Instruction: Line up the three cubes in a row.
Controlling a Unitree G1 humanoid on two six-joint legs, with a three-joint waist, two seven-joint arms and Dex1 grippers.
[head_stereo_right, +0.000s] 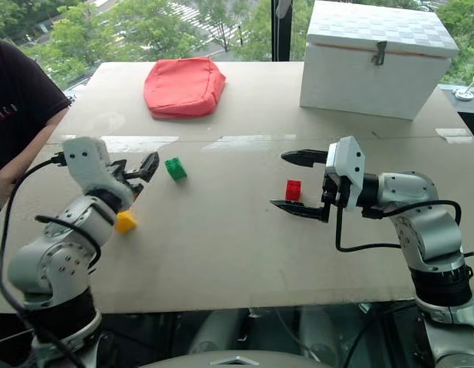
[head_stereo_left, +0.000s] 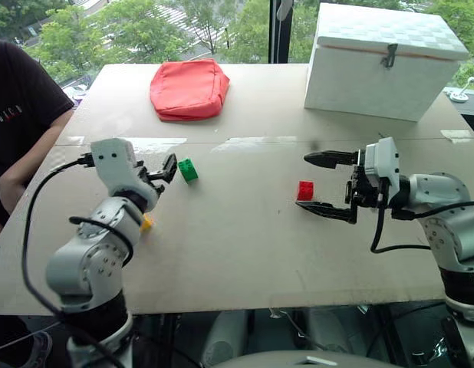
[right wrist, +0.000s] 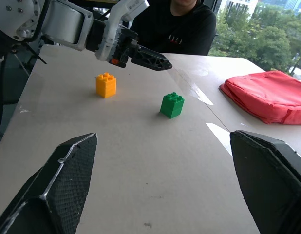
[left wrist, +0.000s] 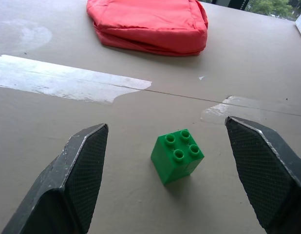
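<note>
Left gripper (head_stereo_left: pixel 169 166): jaws spread wide, nothing between them, levelled at the green cube (head_stereo_left: pixel 188 169), which stands just ahead of the fingertips on the bare table (head_stereo_left: pixel 245 253); in the left wrist view the cube sits centred between the two fingers, apart from both. Right gripper (head_stereo_left: pixel 327 184): jaws at full spread, empty, pointing across the table toward the robot's left, with the red cube (head_stereo_left: pixel 305 190) standing free on the board just beside its lower finger, not touching. Yellow cube (head_stereo_right: pixel 126 221): on the table close under the left forearm, nearer the robot than the green one. Arrangement: red well apart from green and yellow; the three do not yet form a straight row. Step in hand, by judgement: the approach to the green cube for a pick. Next move calls for: advancing the left fingers to either side of the cube, squaring to its faces, closing, then carrying it into line with the others. Beyond: red pouch (head_stereo_left: pixel 189 89), white box (head_stereo_left: pixel 384 65), a seated person (head_stereo_left: pixel 18 115) at the table's left edge
</note>
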